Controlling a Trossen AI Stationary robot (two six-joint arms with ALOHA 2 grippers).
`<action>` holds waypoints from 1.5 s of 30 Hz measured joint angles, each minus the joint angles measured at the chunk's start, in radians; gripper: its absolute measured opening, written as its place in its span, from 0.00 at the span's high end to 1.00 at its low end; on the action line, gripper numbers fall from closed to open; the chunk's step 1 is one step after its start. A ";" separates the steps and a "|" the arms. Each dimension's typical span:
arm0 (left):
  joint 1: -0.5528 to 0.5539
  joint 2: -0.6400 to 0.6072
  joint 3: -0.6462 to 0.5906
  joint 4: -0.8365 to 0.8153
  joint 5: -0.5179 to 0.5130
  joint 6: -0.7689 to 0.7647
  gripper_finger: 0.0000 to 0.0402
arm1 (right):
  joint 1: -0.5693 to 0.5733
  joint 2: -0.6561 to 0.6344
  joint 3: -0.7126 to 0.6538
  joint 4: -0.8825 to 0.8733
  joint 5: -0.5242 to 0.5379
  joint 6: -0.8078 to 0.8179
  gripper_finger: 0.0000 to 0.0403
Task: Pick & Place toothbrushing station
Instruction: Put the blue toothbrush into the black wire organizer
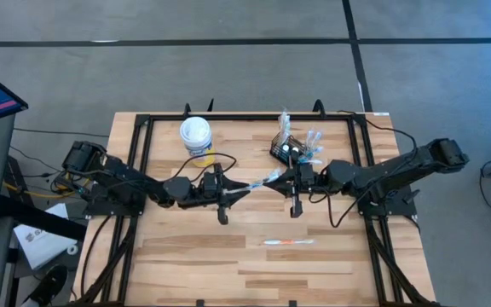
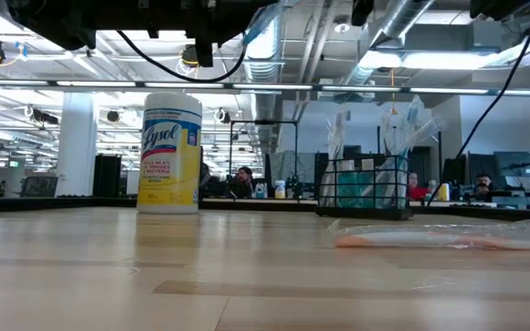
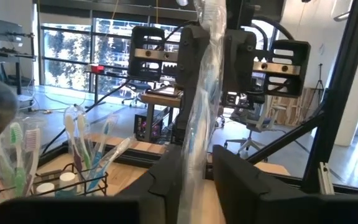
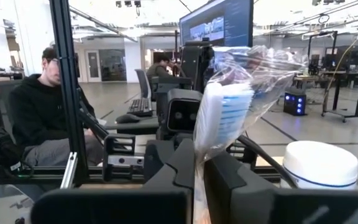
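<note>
The black wire-mesh caddy (image 1: 290,150) stands on the table's far part with several wrapped toothbrushes upright in it; it also shows in the low view (image 2: 366,188) and the left wrist view (image 3: 55,180). My left gripper (image 1: 247,186) and my right gripper (image 1: 280,176) meet tip to tip above the table's middle, near the caddy. Only the right one is shut on one toothbrush in a clear wrapper (image 1: 267,177). Another wrapped toothbrush (image 1: 288,242) lies flat on the table nearer the front. My left gripper is opening to let go of the wrapped toothbrush (image 3: 197,124) between its two fingers (image 3: 166,177), coming level from the table's left; the wrapper runs on past the fingertips toward the other gripper, clear of the table. My right gripper pinches the same toothbrush just behind its bristle head (image 4: 224,112), between its two fingers (image 4: 179,171), coming level from the table's right. The clear wrapper bunches around the head, and the toothbrush is lifted clear of the table.
A yellow canister with a white lid (image 1: 196,135) stands on the table's far left part, left of the caddy. A black frame (image 1: 143,128) runs round the table's far edge and sides. People sit in the room beyond the table (image 4: 48,106).
</note>
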 joint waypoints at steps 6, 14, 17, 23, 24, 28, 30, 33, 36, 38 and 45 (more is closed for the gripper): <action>0.000 -0.003 0.000 -0.002 0.003 0.000 0.68 | -0.002 -0.031 0.000 -0.064 0.013 0.000 0.99; -0.001 -0.023 -0.003 -0.003 0.004 0.050 0.60 | -0.003 -0.166 0.000 -0.282 0.110 0.018 1.00; -0.001 -0.023 -0.003 -0.007 0.004 0.050 0.59 | -0.003 -0.217 0.000 -0.382 0.148 0.044 1.00; -0.001 -0.023 -0.003 -0.018 0.004 0.050 0.60 | -0.003 -0.306 0.000 -0.585 0.280 0.104 1.00; -0.001 -0.023 -0.003 -0.022 0.004 0.050 0.60 | -0.003 -0.318 0.000 -0.616 0.299 0.115 1.00; 0.000 -0.023 -0.003 -0.039 0.004 0.050 0.60 | -0.003 -0.364 0.000 -0.715 0.374 0.157 1.00; 0.000 -0.023 -0.003 -0.049 0.004 0.050 0.60 | -0.002 -0.383 0.000 -0.766 0.414 0.176 1.00; 0.000 -0.023 -0.003 -0.056 0.004 0.050 0.60 | -0.002 -0.408 0.000 -0.833 0.469 0.210 1.00; 0.000 -0.023 -0.003 -0.060 0.004 0.045 0.61 | 0.000 -0.427 0.000 -0.894 0.512 0.245 1.00; 0.000 -0.023 -0.002 -0.060 0.004 0.045 0.61 | 0.000 -0.435 0.000 -0.936 0.542 0.262 1.00; 0.000 -0.023 -0.002 -0.063 0.004 0.042 0.62 | -0.001 -0.446 0.000 -1.012 0.608 0.291 1.00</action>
